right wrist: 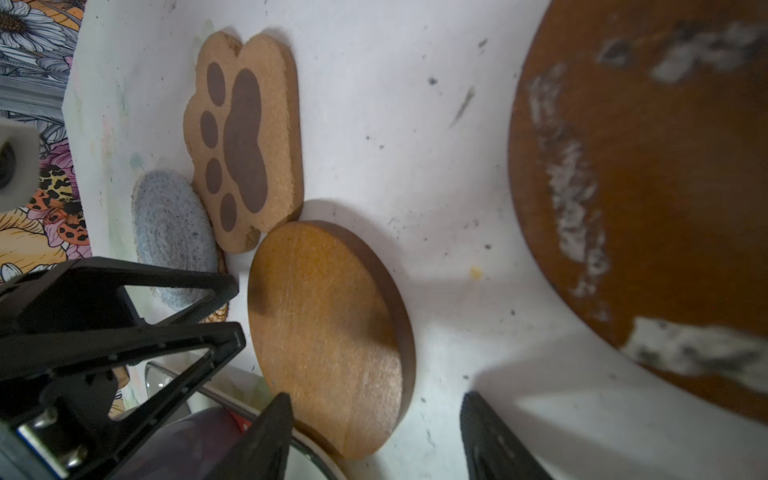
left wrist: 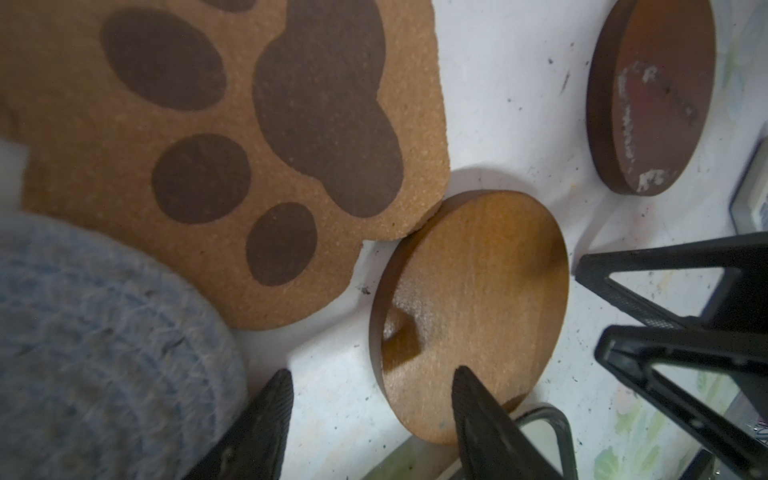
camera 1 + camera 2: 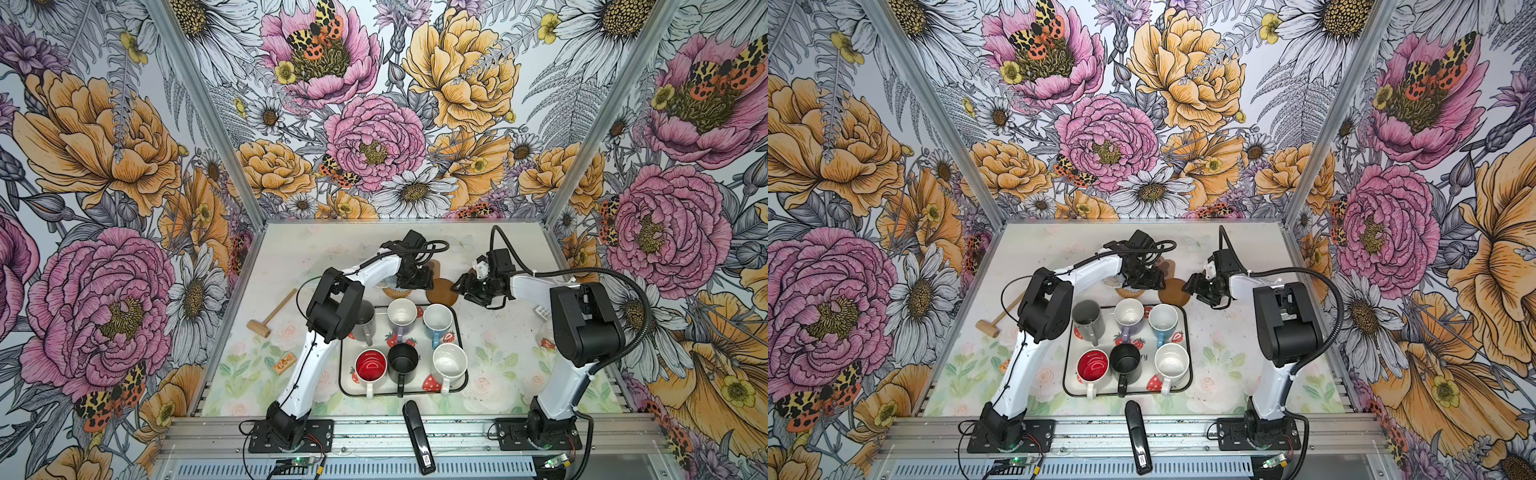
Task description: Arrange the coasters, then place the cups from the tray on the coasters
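Beyond the tray [image 3: 417, 386], we logged the coasters bunched close: cork paw coaster [image 2: 232, 145] touching the plain wooden disc [image 2: 469, 291], perhaps overlapping its rim; grey-blue crocheted coaster [image 2: 104, 353] beside the paw; scuffed brown disc [image 2: 652, 95] apart. We judged the discs stiff, light and flat, best pinched across an edge; the crochet limp.

Left gripper [image 2: 372, 372]: jaws apart, empty, over the plain disc. Right gripper [image 1: 376, 395]: jaws apart, empty.

In the tray stood six empty mugs: grey mug [image 3: 1087, 320], lavender mug [image 3: 402, 312], light blue mug [image 3: 437, 320], red-lined mug [image 3: 371, 365], black mug [image 3: 402, 358], white mug [image 3: 449, 360]. We judged them heavy, rigid and breakable; the rim wall looked the surest hold.
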Tool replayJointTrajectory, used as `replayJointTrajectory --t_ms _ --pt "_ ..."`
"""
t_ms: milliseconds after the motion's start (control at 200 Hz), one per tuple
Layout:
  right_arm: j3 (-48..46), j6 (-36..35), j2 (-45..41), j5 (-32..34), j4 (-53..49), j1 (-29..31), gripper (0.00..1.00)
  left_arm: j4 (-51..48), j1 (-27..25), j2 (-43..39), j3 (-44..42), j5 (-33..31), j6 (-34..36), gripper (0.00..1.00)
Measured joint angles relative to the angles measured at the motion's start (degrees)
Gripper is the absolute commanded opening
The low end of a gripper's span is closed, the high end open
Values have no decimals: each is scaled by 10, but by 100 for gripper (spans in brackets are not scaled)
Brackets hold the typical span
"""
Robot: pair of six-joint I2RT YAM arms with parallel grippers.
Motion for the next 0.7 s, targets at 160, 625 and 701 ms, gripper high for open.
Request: replayJointTrajectory --t_ms 160,625,701 --pt "0 4 4 -7 10 3 63 3 -6 3 1 10 -7 57" --pt "0 19 20 -19 27 5 44 4 -17 26 31 32 -22 48" --pt "0 19 21 -18 28 4 43 3 -16 32 42 32 -25 48"
